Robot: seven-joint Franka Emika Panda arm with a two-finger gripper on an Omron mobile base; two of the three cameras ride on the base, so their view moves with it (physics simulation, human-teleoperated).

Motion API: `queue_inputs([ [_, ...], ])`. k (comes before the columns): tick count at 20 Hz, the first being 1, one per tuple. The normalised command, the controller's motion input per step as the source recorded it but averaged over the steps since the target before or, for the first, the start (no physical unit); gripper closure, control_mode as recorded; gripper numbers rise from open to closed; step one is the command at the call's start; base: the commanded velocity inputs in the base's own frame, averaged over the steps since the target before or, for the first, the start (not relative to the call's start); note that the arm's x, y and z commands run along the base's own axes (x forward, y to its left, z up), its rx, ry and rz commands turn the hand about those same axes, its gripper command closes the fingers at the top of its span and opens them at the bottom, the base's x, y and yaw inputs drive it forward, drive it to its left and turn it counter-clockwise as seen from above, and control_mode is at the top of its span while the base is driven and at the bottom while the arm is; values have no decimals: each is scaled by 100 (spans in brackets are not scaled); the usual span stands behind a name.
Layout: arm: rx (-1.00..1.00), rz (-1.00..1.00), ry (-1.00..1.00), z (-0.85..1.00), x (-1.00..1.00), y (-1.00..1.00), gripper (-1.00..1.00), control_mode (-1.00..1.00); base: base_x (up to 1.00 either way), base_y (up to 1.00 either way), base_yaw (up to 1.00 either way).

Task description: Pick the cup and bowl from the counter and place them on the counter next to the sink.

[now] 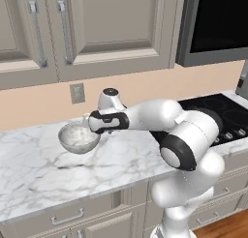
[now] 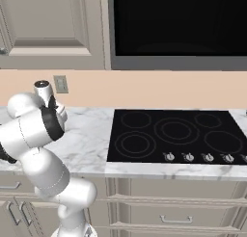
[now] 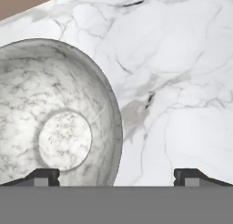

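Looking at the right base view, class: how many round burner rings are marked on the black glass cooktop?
5: on the black glass cooktop, two at the back, left and right; a large middle one; one front left. A fifth faint ring sits front right.

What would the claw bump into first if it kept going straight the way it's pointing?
Probably the bowl's rim: the open claw looks down with one fingertip over the bowl and the other over bare counter. Depth is hard to judge.
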Motion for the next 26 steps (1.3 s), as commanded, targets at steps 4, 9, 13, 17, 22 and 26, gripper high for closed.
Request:
queue_inputs([
  [4,0,-4,1,-24,16,9,-100,-100,0,0,0],
  [9,0,-3,1,-20,21,24,-100,-100,0,0,0],
  [13,0,-3,1,-17,18,21,-100,-100,0,0,0],
  [17,0,-4,3,-23,4,15,-100,-100,0,0,0],
  [22,0,-1,2,-14,1,5,-100,-100,0,0,0],
  [26,0,0,0,0,0,0,-100,-100,0,0,0],
])
